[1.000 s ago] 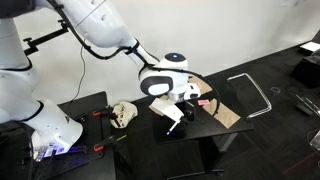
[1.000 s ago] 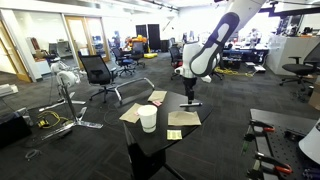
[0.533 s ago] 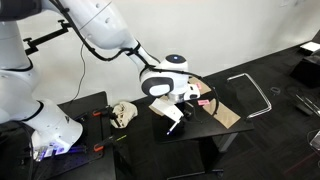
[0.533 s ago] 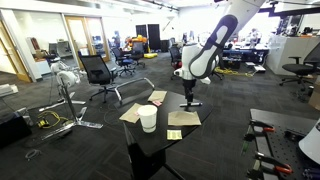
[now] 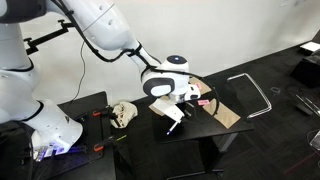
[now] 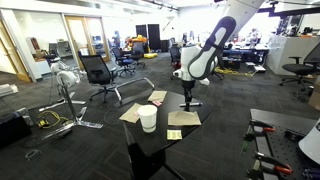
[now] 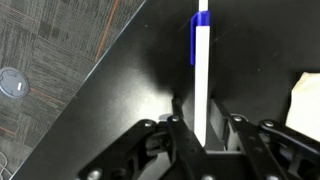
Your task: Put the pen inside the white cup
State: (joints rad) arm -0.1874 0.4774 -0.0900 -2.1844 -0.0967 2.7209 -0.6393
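The pen (image 7: 202,70), a thin white stick with a blue end, lies on the black table (image 7: 130,90) in the wrist view. It runs straight up between my gripper's (image 7: 197,102) fingers. The fingers stand close on either side of the pen, with a narrow dark gap still showing on the left. In both exterior views the gripper (image 6: 187,98) (image 5: 190,102) points down at the tabletop. The white cup (image 6: 148,118) (image 5: 172,115) stands upright on the same table, a short way from the gripper.
Flat brown paper pieces (image 6: 183,118) (image 6: 133,112) lie around the cup and under the gripper. A beige lump (image 5: 122,112) sits on the floor beside the neighbouring bench. The table's edge (image 7: 95,75) runs diagonally at left over carpet. Office chairs (image 6: 98,72) stand behind.
The jaws have narrowed from wide open to close around the pen. The arm has lowered a little; the pen and cup have stayed in place.
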